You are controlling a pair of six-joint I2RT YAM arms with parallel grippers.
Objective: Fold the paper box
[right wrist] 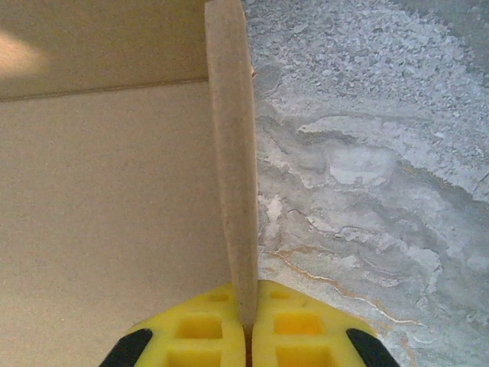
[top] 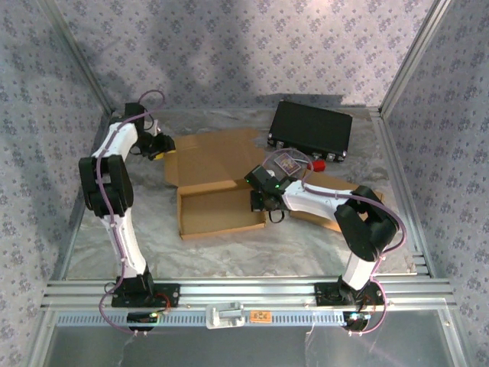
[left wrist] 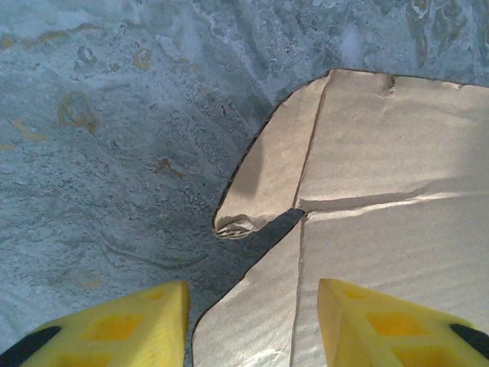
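The brown paper box (top: 218,183) lies half-formed in the middle of the table, its tray part at the front and its lid flat behind. My right gripper (top: 262,200) is shut on the tray's upright right wall (right wrist: 233,168), pinched between the yellow fingers (right wrist: 195,332). My left gripper (top: 160,151) hovers at the lid's far left corner, jaws open. In the left wrist view its yellow fingers (left wrist: 114,329) straddle the edge of a flat side flap (left wrist: 263,321), with a curled corner tab (left wrist: 260,183) just ahead. Nothing sits between those fingers.
A black case (top: 311,130), with a red object in front of it, stands at the back right, close behind the right arm. A small printed card (top: 287,162) lies near the right wrist. Patterned walls and metal rails (top: 229,290) ring the crinkled grey table cover (top: 153,237).
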